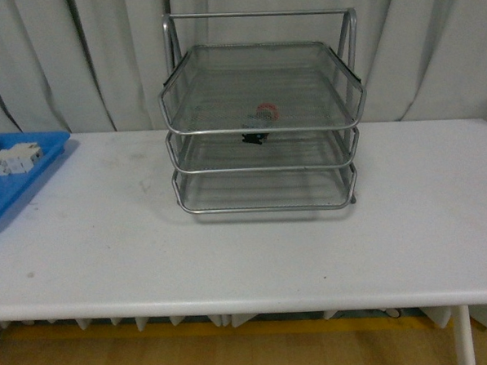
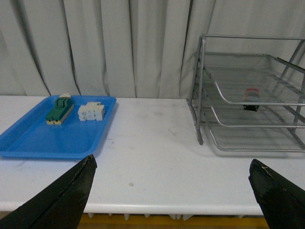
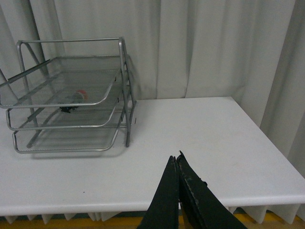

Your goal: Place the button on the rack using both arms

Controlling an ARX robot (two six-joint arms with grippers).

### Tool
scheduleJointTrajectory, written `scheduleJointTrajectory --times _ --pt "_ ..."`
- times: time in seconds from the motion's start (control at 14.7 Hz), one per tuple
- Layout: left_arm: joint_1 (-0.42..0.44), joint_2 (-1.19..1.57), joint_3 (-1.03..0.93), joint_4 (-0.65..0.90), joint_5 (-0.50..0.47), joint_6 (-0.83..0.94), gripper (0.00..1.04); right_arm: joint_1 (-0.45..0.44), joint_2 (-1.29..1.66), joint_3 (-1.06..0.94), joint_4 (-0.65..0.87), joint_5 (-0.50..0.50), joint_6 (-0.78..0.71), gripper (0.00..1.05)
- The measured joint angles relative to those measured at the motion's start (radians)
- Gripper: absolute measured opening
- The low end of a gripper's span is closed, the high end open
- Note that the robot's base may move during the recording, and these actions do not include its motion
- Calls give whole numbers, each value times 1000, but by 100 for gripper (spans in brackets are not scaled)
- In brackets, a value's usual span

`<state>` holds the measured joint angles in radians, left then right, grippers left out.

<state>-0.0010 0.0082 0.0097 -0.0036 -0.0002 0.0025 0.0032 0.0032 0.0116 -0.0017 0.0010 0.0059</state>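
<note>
No writing or brand is readable. The button (image 1: 264, 113), red cap over a dark body, sits in the middle tier of the silver wire rack (image 1: 261, 131). Left gripper (image 2: 171, 183) spread wide, empty; right gripper (image 3: 177, 161) closed, empty.

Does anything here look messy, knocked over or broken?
Nothing stands out. The button sits in the rack's middle tier, the rack stands square on the table, and two parts lie neatly in the blue tray.
</note>
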Motion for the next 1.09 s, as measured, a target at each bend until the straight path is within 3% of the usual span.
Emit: scheduleJointTrajectory --times 0.2,0.27,0.75,1.09 --pt "0 0 0 0 0 0 98 0 0 0 -2 0 0 2" --pt "0 0 0 0 0 0 98 0 0 0 -2 0 -1 8" --pt "0 0 0 0 0 0 98 0 0 0 -2 0 -1 99" --pt "0 0 0 0 0 0 98 0 0 0 -2 0 -1 98"
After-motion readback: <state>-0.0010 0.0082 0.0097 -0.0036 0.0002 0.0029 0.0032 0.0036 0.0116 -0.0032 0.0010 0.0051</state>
